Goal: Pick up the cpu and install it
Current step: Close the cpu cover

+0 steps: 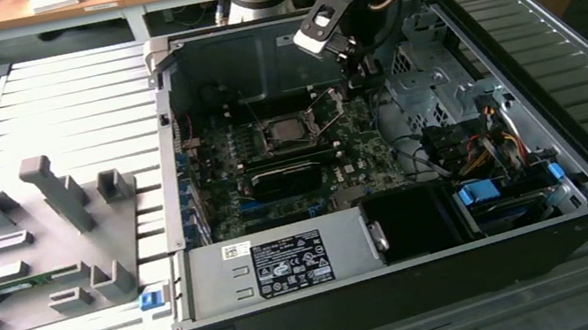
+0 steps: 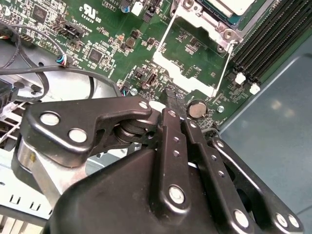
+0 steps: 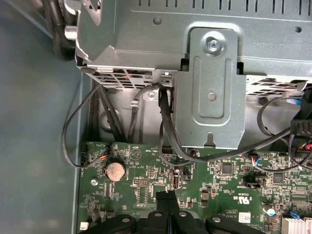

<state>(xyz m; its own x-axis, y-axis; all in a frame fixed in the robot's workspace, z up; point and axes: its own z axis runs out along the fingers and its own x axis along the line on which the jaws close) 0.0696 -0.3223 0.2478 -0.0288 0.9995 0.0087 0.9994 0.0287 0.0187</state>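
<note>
A slatted grey metal desk [image 1: 57,106] carries an open computer case [image 1: 411,289] and, on the exterior view's left, a grey tray [image 1: 46,251]; a wooden bench [image 1: 6,16] stands behind. The cpu [image 1: 291,130] lies in the motherboard socket [image 2: 195,48], its frame raised. The claw [image 1: 364,81] hangs just beside it, fingers [image 3: 165,202] pressed together on nothing.

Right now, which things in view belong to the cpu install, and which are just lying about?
Job in hand:
cpu
open socket frame
gripper

Lying about:
grey tray
coin battery
power supply
</note>
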